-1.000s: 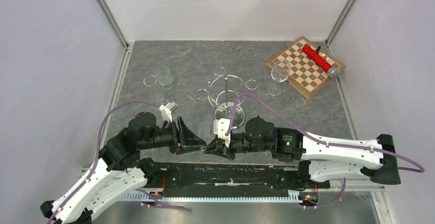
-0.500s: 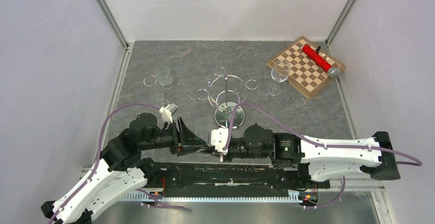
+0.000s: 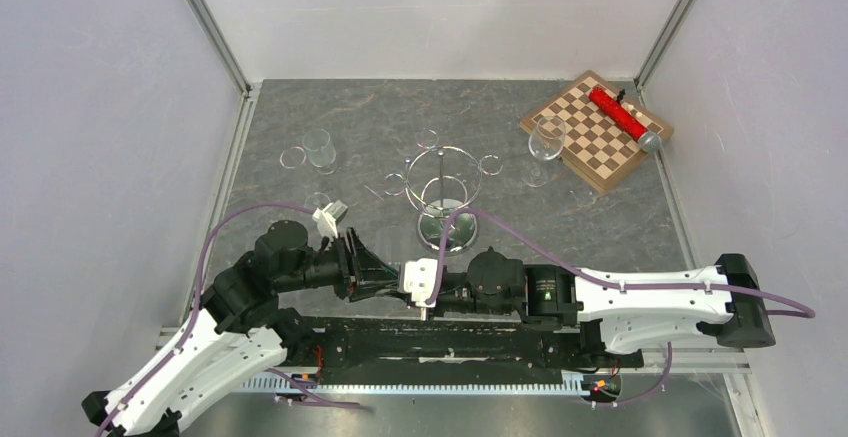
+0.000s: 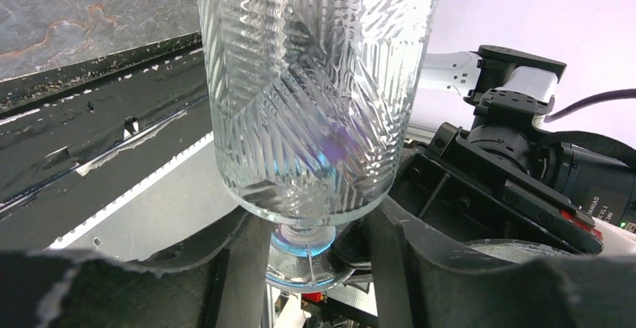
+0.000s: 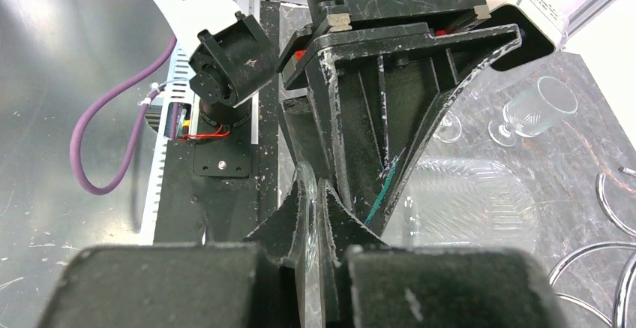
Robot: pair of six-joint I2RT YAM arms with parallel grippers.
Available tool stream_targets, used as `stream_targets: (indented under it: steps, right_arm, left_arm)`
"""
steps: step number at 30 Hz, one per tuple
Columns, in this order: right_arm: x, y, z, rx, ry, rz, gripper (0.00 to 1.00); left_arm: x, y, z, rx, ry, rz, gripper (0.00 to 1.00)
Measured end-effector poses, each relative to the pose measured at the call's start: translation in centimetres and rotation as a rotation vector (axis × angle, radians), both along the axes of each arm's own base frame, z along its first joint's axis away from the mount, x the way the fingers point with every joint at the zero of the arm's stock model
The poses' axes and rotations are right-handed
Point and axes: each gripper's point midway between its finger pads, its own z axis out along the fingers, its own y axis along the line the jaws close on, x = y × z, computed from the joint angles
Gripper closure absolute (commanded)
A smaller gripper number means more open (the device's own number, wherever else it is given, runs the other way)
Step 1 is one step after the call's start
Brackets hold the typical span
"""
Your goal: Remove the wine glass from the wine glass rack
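Observation:
The wine glass [image 4: 315, 95] has a ribbed clear bowl that fills the left wrist view. My left gripper [image 4: 311, 230] is closing around its stem just under the bowl. My right gripper [image 5: 313, 200] is shut on the thin edge of the glass's foot, and the bowl [image 5: 469, 208] shows to its right. In the top view both grippers meet tip to tip near the front edge, the left [image 3: 392, 279] and the right [image 3: 408, 284]. The chrome wine glass rack [image 3: 441, 182] stands behind them at mid-table, with nothing hanging from it.
A second glass [image 3: 318, 149] stands at the back left. A stemmed glass [image 3: 546, 142] stands beside a chessboard [image 3: 597, 129] that carries a red tube [image 3: 618, 114] at the back right. Grey walls close in both sides.
My right arm has slid slightly left, its gripper still up against the left gripper's tips. The left arm has barely moved.

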Motion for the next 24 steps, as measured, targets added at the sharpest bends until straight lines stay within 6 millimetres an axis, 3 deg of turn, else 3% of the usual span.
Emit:
stream_targets:
  steps: [13, 24]
  right_arm:
    - [0.4, -0.3, -1.1, -0.017, -0.004, -0.028, 1.00]
    - [0.4, -0.5, -0.8, -0.008, -0.007, -0.029, 1.00]
  left_arm:
    - [0.5, -0.3, -0.9, -0.018, -0.003, 0.011, 0.98]
    - [0.5, -0.6, -0.5, -0.058, -0.027, 0.000, 0.98]
